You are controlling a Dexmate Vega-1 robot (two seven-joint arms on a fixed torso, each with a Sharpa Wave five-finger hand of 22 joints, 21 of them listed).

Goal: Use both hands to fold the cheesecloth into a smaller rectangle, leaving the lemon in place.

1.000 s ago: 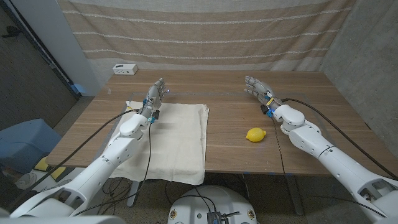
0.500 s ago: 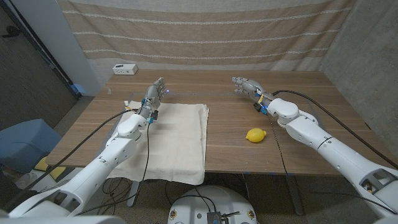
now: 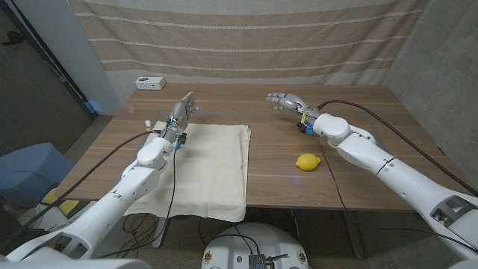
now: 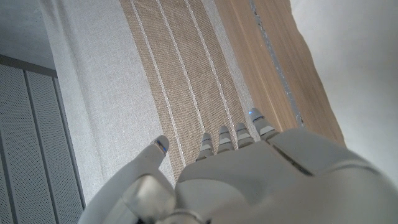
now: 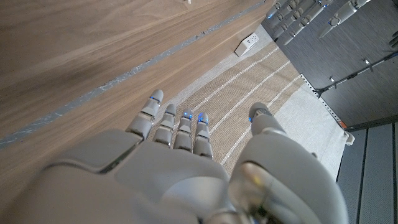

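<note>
My left arm reaches forward along the table's left side, left hand (image 3: 181, 112) raised above the far-left corner of the cloth (image 3: 202, 168), fingers (image 4: 233, 137) straight and apart, holding nothing, touching nothing that I can see. My right arm is bent inward across the table (image 3: 358, 112), right hand (image 3: 284, 100) up over bare wood with its fingers (image 5: 177, 124) extended and spread toward my left, empty. The cloth lies spread flat below my left hand and nearer me, its near edge hanging over the table edge; the lemon (image 3: 307, 162) sits on the wood nearer me than my right hand, beside that forearm, well apart from the cloth.
</note>
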